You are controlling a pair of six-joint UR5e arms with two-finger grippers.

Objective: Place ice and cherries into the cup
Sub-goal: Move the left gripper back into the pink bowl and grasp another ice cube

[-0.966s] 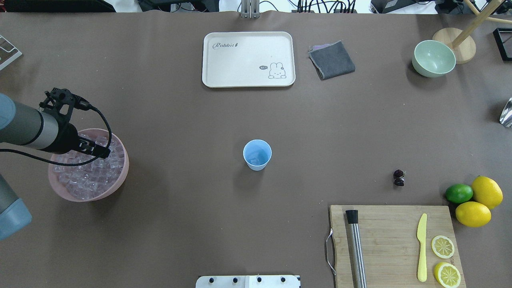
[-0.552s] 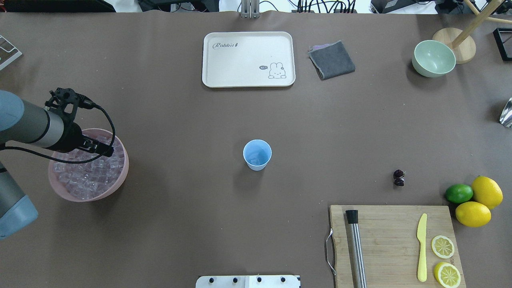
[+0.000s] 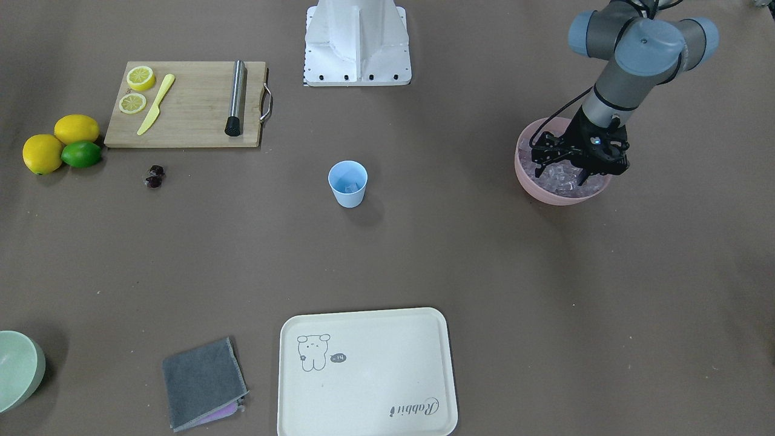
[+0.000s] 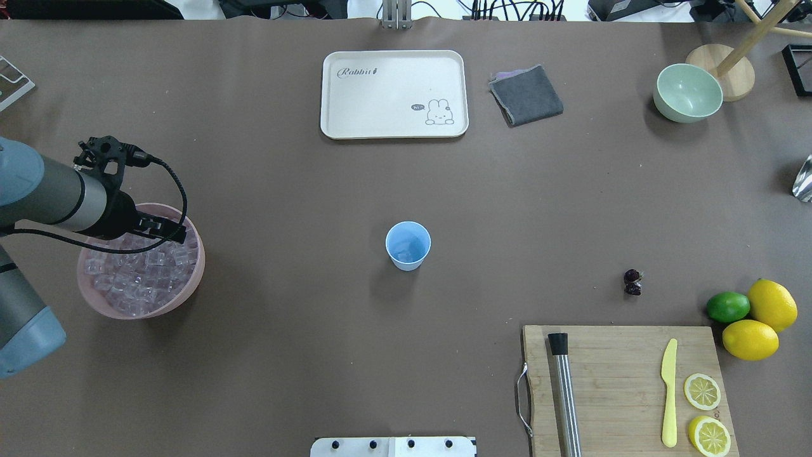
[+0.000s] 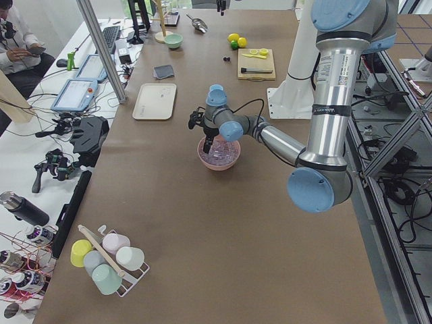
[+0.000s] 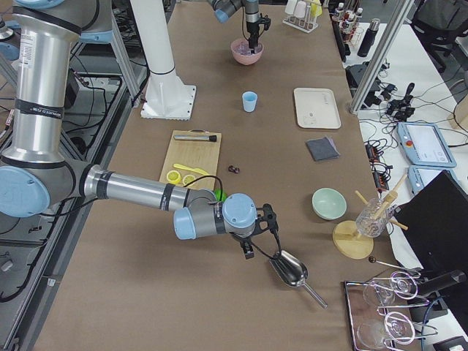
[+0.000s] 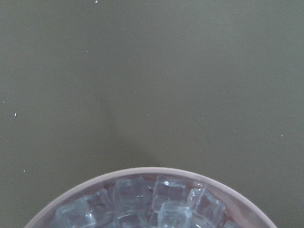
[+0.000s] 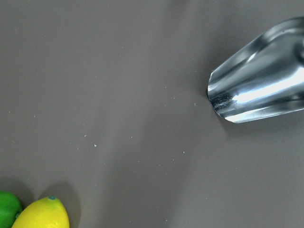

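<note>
One cup (image 4: 408,245) sits mid-table, rightward of your left gripper (image 4: 163,228) at the ice (image 4: 136,279) | jaw opening: wide open

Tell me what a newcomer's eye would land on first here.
The pink bowl heaped with ice on the robot's left, the left hand poised over it, draws the eye first. Then the lone light blue cup at the centre, and the lemons beside the cutting board on the robot's right.
</note>
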